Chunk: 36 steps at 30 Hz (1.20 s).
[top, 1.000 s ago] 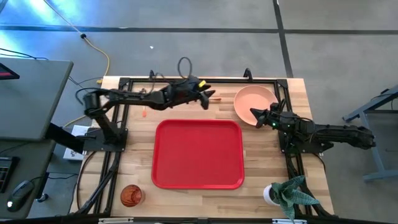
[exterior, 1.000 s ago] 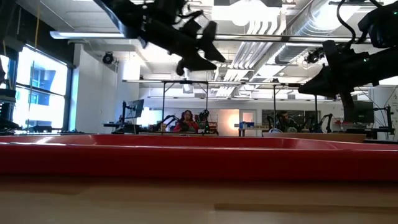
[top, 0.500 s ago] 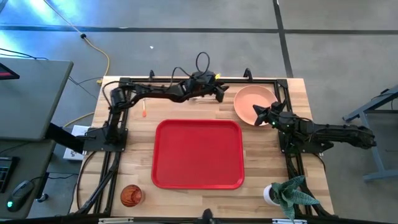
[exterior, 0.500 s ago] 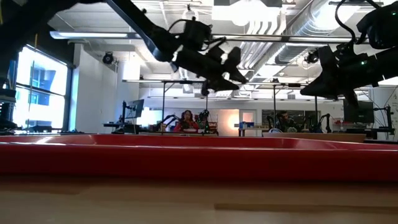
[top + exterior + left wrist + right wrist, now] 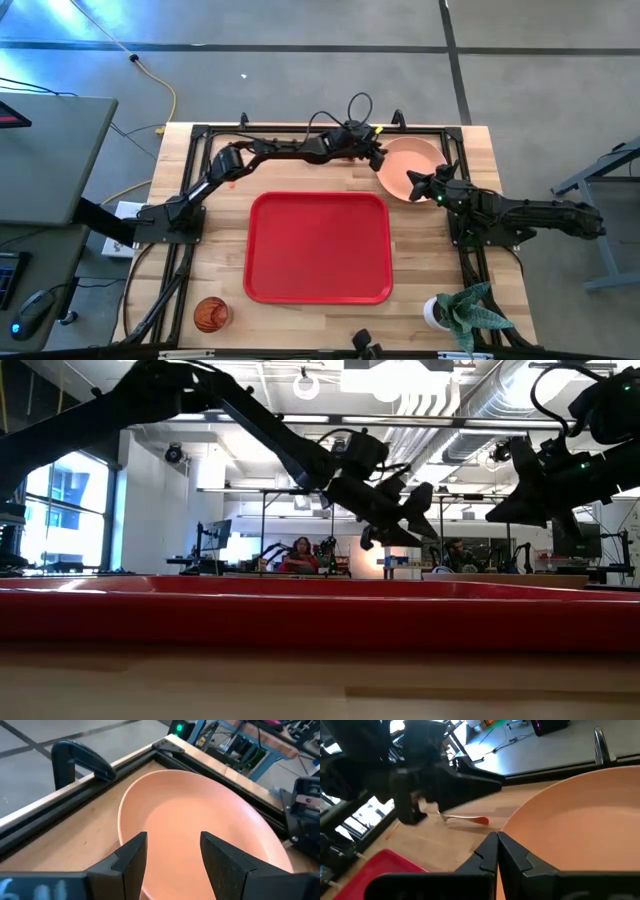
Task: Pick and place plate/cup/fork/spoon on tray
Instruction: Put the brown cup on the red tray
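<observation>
The salmon-pink plate [image 5: 418, 158] lies flat on the table at the far right. My left gripper [image 5: 380, 160] is open, with its fingers over the plate's left rim [image 5: 125, 815], and touches nothing that shows. My right gripper [image 5: 410, 183] is shut and empty, hovering by the plate's near rim [image 5: 520, 822]. The red tray [image 5: 318, 247] lies in the middle. The orange cup [image 5: 211, 314] stands at the near left. A utensil with a silver end and orange handle [image 5: 466, 819] lies left of the plate; fork or spoon, I cannot tell.
A potted plant [image 5: 460, 312] stands at the near right corner. A black frame with clamps [image 5: 80, 762] runs along the table's far and side edges. Bare wood lies between the tray and the plate. A small orange piece [image 5: 232, 181] lies by the left arm.
My left gripper has swept along the far side toward the table's right edge, from over the utensil to the plate's left rim, and has come down lower. My right gripper has stayed by the plate. The plate has not moved.
</observation>
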{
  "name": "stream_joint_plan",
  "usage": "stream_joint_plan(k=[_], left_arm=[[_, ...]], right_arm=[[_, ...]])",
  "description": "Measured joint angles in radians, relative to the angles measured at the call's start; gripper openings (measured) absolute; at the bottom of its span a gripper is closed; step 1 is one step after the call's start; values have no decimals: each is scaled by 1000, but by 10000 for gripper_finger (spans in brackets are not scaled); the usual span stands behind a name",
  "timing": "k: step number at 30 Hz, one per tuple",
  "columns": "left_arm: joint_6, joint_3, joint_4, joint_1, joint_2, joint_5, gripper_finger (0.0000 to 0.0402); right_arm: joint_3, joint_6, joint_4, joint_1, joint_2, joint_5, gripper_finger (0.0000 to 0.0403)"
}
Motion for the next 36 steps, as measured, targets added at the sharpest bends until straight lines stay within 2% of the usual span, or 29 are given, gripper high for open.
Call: stream_joint_plan(k=[5, 12, 16, 23, 27, 31, 36], left_arm=[[11, 4, -5, -1, 3, -1, 175], [5, 4, 3, -11, 4, -3, 175], [36, 4, -59, -16, 4, 2, 175], [80, 3, -107, -17, -13, 104, 175], [81, 4, -155, -16, -39, 108, 175], [150, 3, -270, -24, -78, 75, 175], [206, -25, -345, -74, -134, -84, 175]], right_arm=[[0, 49, 12, 0, 0, -27, 0], [0, 55, 116, 12, 1, -70, 0], [0, 20, 129, 43, 2, -24, 0], [0, -11, 129, 63, 4, 33, 0], [0, -11, 130, 63, 30, 48, 0], [49, -34, 129, 63, 93, 50, 0], [218, -183, 67, 63, 219, 87, 0]])
